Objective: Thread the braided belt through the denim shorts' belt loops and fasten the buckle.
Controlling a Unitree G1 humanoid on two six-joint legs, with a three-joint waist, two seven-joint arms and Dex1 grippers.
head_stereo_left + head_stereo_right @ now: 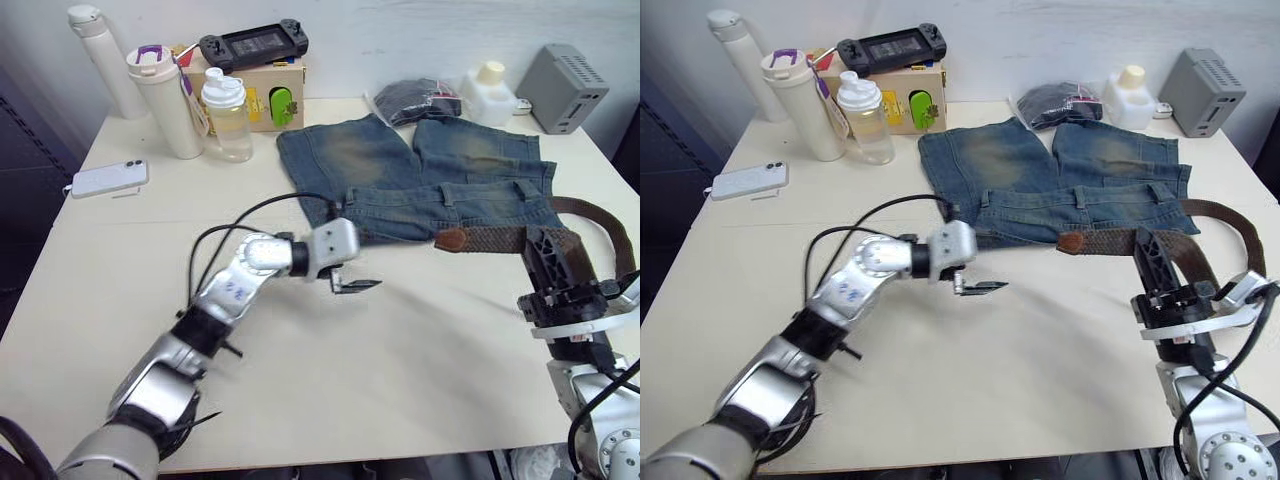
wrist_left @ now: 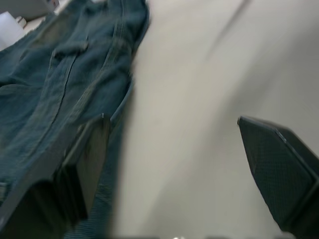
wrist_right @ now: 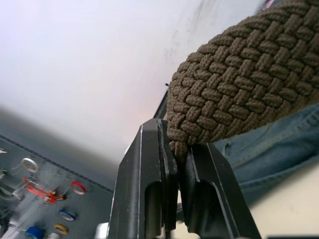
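Right gripper (image 1: 548,262) pinched on floppy braided belt (image 1: 500,238) held up in front of shorts (image 1: 430,175) waistband on bench (image 1: 400,360), left gripper (image 1: 357,286) wide open, empty; regrip near stiffer tan tip (image 1: 451,239).

On the cream table (image 1: 330,380) lies one pair of faded blue denim shorts (image 1: 420,175) and above it is held one dark brown braided belt (image 1: 500,238) with a tan leather tip, and along the shorts' waistband three narrow blue denim belt loops (image 1: 447,193) can be counted. At the far side stand three drink containers: one tall white flask (image 1: 100,55), one cream tumbler with a purple lid (image 1: 165,100) and one clear shaker bottle with a white cap (image 1: 227,115). There is also one each of a white phone (image 1: 110,178), a black handheld game console (image 1: 253,44) on one wooden box (image 1: 262,92), a dark bagged cloth bundle (image 1: 418,100), a squat white jar (image 1: 487,93) and a grey box-shaped device (image 1: 567,88), and two black-fingered robot grippers, the left one (image 1: 357,286) and the right one (image 1: 550,255).
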